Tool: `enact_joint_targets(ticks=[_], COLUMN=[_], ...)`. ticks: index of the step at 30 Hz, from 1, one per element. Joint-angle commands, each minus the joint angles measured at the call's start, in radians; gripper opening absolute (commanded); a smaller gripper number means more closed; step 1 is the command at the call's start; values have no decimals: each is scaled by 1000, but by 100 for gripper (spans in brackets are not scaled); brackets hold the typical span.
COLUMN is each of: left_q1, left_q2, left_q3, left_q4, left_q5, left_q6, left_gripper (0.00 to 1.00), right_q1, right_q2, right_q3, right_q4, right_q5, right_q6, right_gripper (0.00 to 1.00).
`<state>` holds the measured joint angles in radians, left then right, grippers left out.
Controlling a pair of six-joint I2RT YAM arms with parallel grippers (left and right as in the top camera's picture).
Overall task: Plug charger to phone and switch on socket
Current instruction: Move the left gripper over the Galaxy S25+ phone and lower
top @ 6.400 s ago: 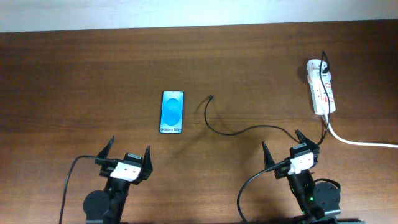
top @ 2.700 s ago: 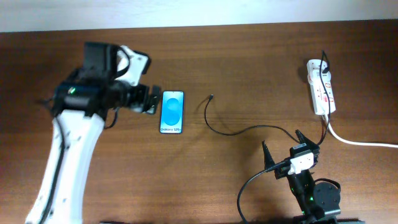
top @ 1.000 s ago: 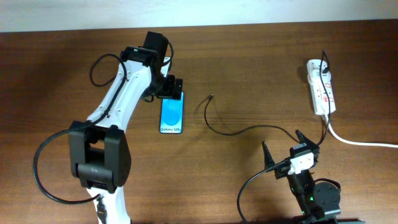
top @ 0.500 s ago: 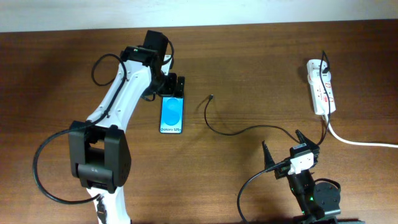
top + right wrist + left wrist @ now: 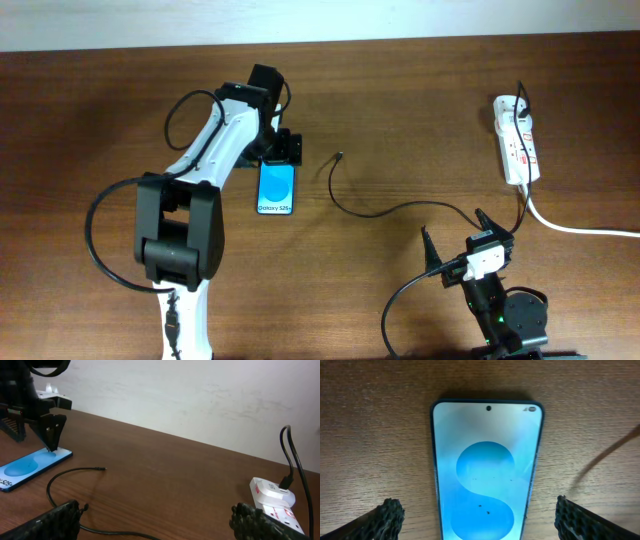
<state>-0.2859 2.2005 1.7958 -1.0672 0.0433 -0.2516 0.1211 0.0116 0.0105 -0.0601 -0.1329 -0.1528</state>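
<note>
The phone (image 5: 277,187) lies flat on the table, blue screen up, and fills the left wrist view (image 5: 486,470). My left gripper (image 5: 281,148) hovers over the phone's far end, open, with a finger on either side of it (image 5: 480,522) and holding nothing. The charger (image 5: 380,213) is a thin black cable whose free tip (image 5: 341,155) lies right of the phone; its other end runs to the socket (image 5: 516,140) at the far right. My right gripper (image 5: 466,243) is open and empty near the front edge. The right wrist view shows the charger (image 5: 50,485) and the socket (image 5: 272,497).
The socket's thick white cord (image 5: 580,229) runs off the right edge. A pale wall (image 5: 175,390) stands behind the table's far edge. The left arm (image 5: 215,135) reaches across the table's left half.
My left arm has swung out from its rest position to the phone. In the last half second its gripper shifted slightly right and nearer over the phone's far end. The right arm has not moved.
</note>
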Motion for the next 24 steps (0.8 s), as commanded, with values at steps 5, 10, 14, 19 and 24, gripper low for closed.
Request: enact_joint_targets(ticks=[5,10,14,19,24], left_q1=[-30,-31,-32,-59,-64], left_q2=[5,23,39,88,94], left_q3=[3,2,2,2,2], left_q4=[4,4,3,0,-2], left_q5=[-78,-105,-104,-93,-97], left_q6=[-36,-24,-24,-24,-24], left_gripper=[99,99,99,99,99], right_q1=[-4,-4,-4,-4,-4], right_q2=[-8,-8,-8,-8,-8], right_q3=[-5,-5,-5,-5,-5], right_q4=[-5,-5,-5,-5,-5], right_q5=[-13,-14,-13,-13,-13], right_q6=[11,11,11,11,11], right_gripper=[98,98,99,98,98])
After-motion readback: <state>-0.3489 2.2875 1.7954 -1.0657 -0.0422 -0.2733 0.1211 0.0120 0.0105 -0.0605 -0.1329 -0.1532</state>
